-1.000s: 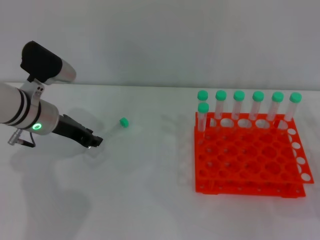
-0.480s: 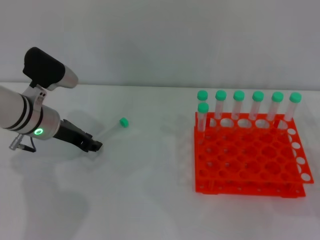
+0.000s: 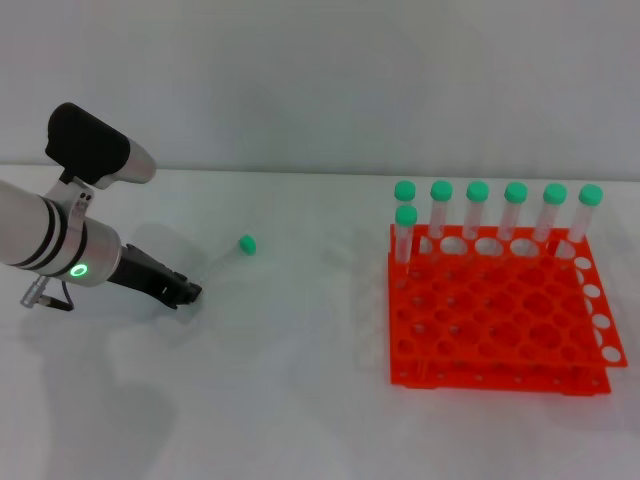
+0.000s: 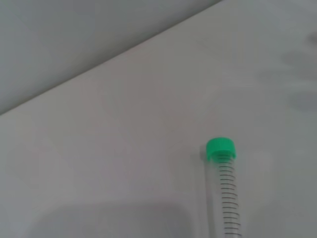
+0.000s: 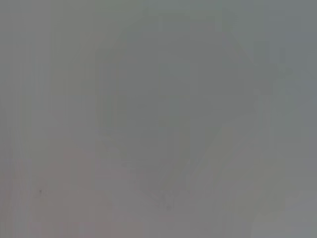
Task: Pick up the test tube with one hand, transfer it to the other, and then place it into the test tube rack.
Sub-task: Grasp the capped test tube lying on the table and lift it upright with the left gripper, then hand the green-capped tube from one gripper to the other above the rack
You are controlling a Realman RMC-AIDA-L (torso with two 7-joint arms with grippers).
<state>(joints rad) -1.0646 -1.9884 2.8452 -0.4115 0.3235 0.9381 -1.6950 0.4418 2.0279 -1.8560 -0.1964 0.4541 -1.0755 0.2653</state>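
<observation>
1. Test tube [image 3: 222, 262]: lying flat on white table [image 3: 300, 400], clear slim plastic, printed graduations, green screw cap [image 4: 220, 148]; left of rack, well apart.
2. Left gripper [image 3: 185, 291]: black, low at tube's tapered end, apparently lined up for pickup; fingers partly open and closing; grasp cannot be told.
3. Test tube rack [image 3: 500, 320]: orange, two-tier, round holes; seven capped tubes [image 3: 478, 208] upright along far edge.
4. Right gripper: out of view.

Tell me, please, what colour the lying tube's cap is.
Green cap, clearest in the left wrist view.
</observation>
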